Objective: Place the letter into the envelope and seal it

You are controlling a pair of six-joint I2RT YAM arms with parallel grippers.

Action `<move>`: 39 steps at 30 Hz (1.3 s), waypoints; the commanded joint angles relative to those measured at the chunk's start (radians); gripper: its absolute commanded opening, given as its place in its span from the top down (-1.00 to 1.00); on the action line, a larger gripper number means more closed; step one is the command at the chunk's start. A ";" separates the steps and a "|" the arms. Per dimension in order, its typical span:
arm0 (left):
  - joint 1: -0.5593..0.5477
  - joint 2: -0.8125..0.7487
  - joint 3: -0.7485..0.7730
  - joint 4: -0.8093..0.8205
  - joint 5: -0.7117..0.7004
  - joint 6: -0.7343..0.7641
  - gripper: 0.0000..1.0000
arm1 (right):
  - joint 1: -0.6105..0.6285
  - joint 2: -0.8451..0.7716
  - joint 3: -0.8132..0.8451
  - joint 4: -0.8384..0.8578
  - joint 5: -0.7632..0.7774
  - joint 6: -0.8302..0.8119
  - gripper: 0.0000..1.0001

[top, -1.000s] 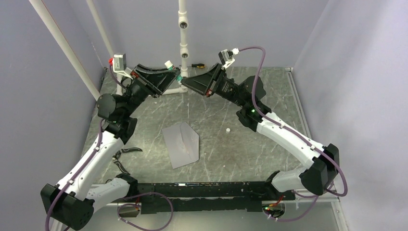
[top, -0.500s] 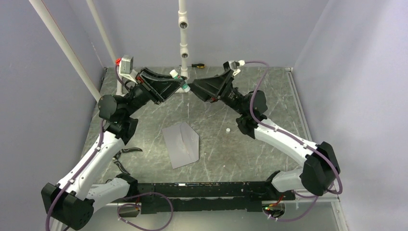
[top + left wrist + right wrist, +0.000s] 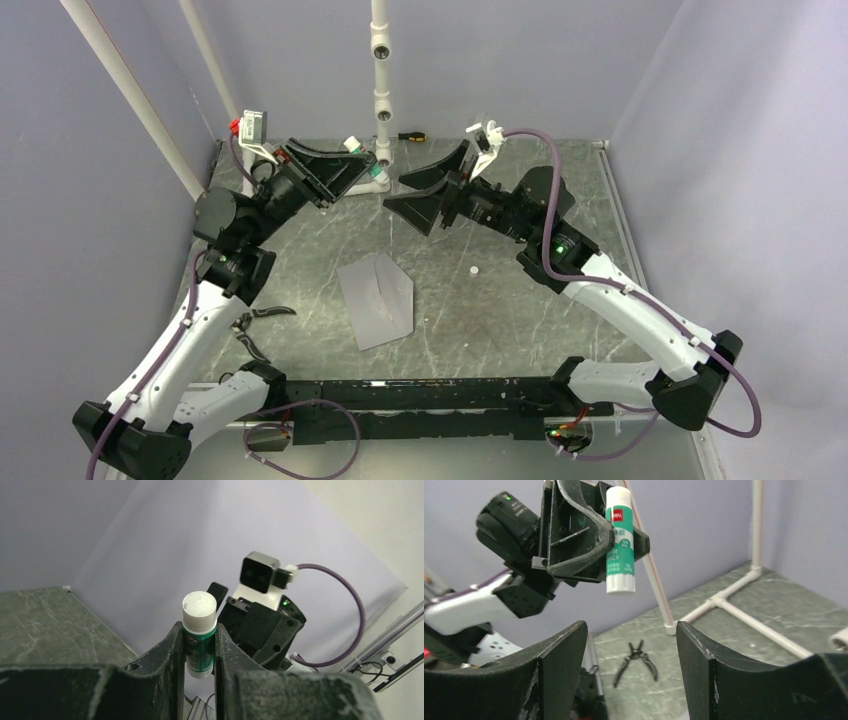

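A: So, what does the left gripper have?

B: A glue stick, green and white. The two fingers are pressed in on the green body from either side, and in the left wrist view the white cap stands out beyond the fingertips.

A: And it is up in the air?

B: Yes, raised above the far side of the table, near the foot of the white pipe frame.

A: How about the right gripper?

B: Spread wide. Its fingers stand well apart and it grips nothing. It faces the left gripper, close to it, with a gap between the two.

A: Does it touch the glue stick?

B: No. From the right wrist the glue stick hangs above the space between the fingers, apart from both, clamped in the left gripper.

A: Where is the envelope?

B: Flat on the table, near the middle, between the two arms and nearer the bases than either gripper. It is well apart from both. I cannot tell how the flap lies.

A: Anything else on the table?

B: Pliers beside the left arm, a screwdriver at the far edge, and a small white bit to the right of the envelope.
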 commanded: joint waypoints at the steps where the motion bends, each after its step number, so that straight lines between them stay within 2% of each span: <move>1: -0.003 0.006 0.038 -0.011 -0.018 -0.033 0.95 | 0.024 0.022 0.144 -0.180 0.100 -0.267 -0.38; 5: -0.003 0.010 0.035 -0.002 -0.018 -0.038 0.95 | 0.029 0.071 0.230 -0.255 0.093 -0.278 -0.39; 11: -0.002 0.021 0.020 0.040 -0.022 -0.056 0.95 | 0.034 0.110 0.279 -0.276 0.087 -0.259 -0.35; 16: -0.003 0.031 0.030 0.061 -0.008 -0.057 0.95 | 0.034 0.109 0.273 -0.232 0.101 -0.213 0.02; 18: -0.003 0.029 0.030 0.061 -0.003 -0.059 0.95 | 0.034 0.096 0.244 -0.174 0.102 -0.184 0.07; 24: -0.003 0.023 0.020 0.063 -0.002 -0.067 0.95 | 0.034 0.107 0.258 -0.151 0.077 -0.155 -0.24; 29: -0.003 0.020 0.013 0.073 -0.004 -0.075 0.95 | 0.034 0.110 0.269 -0.144 0.066 -0.131 -0.24; 33: -0.003 0.018 0.013 0.081 0.000 -0.082 0.95 | 0.034 0.117 0.276 -0.132 0.066 -0.088 0.11; 36: -0.003 0.021 0.023 0.097 0.018 -0.100 0.95 | 0.034 0.118 0.270 -0.070 0.051 0.019 0.65; 39: -0.003 0.020 0.036 0.105 0.043 -0.097 0.95 | 0.033 0.106 0.258 0.022 0.042 0.162 0.95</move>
